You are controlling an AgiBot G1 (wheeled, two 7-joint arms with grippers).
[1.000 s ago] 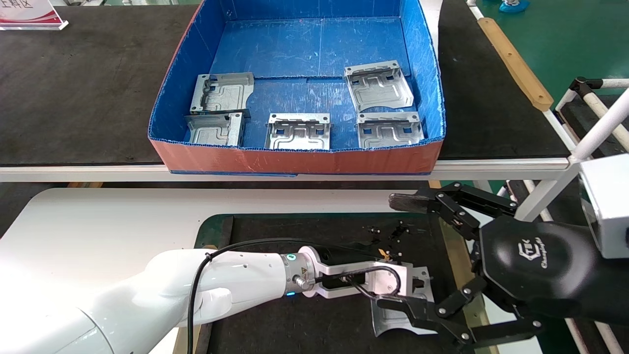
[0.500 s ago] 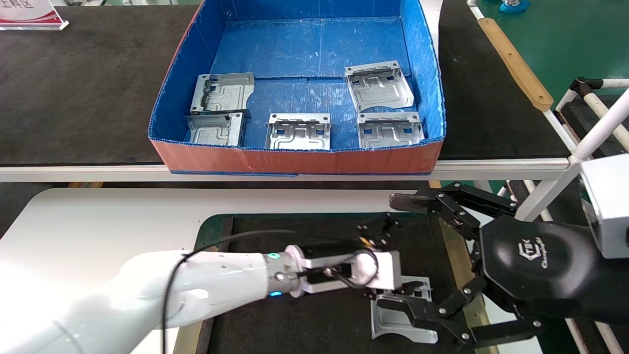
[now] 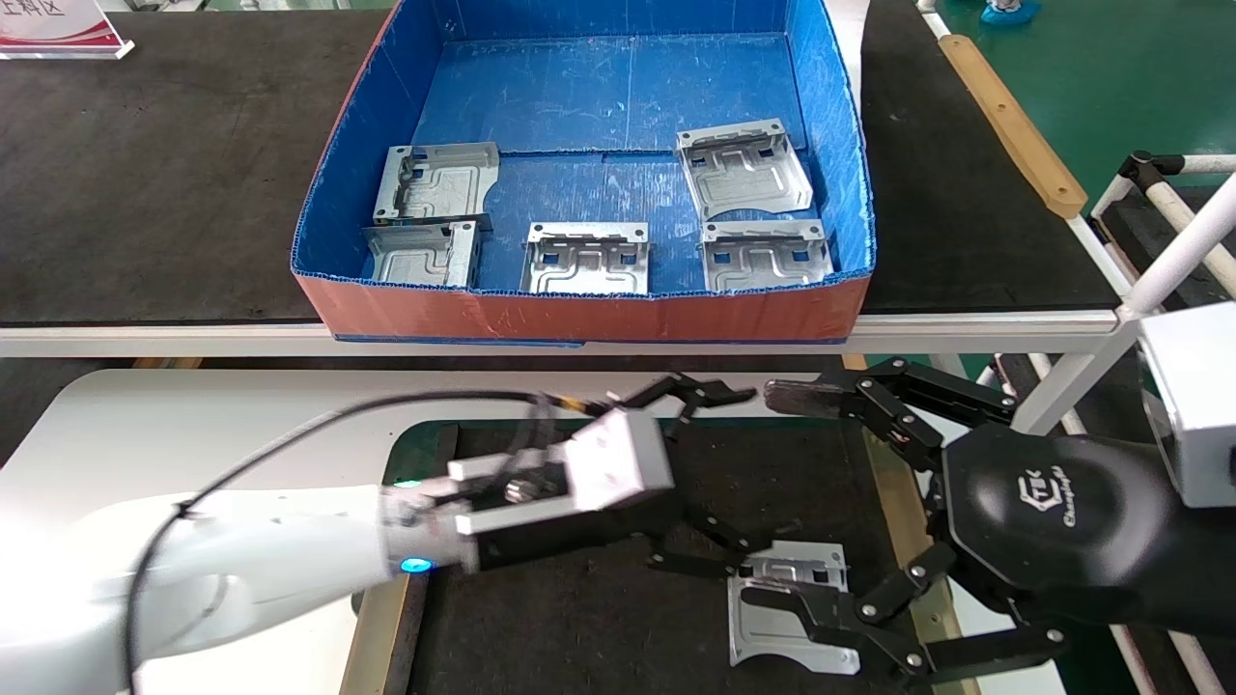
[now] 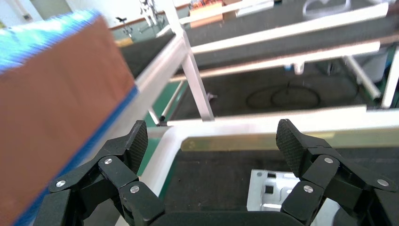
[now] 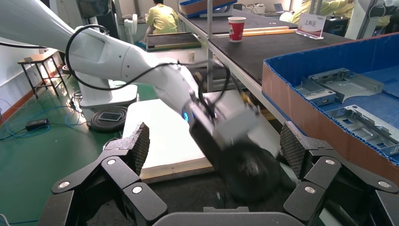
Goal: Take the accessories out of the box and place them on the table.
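Observation:
One silver bracket point(image 3: 787, 618) lies flat on the dark mat point(image 3: 579, 627) of the white table point(image 3: 241, 425); it also shows in the left wrist view point(image 4: 270, 193). Several more brackets point(image 3: 587, 259) lie in the blue box with the orange outer wall point(image 3: 579, 314). My left gripper point(image 3: 710, 478) is open and empty, raised above the mat between the bracket and the box; its jaws are wide apart in the left wrist view point(image 4: 212, 146). My right gripper point(image 3: 782, 497) is open and empty, hovering at the mat's right edge, with its lower finger over the bracket.
The box stands on a black-topped bench point(image 3: 145, 193) behind the table. A wooden strip point(image 3: 1014, 125) lies at the bench's right edge. A white pipe frame point(image 3: 1178, 241) stands at the far right. A sign point(image 3: 58, 29) is at the far left.
My left gripper has pulled back from the bracket on the mat, risen and swung left toward the box, open and empty. The bracket stays on the mat. The right arm has not moved.

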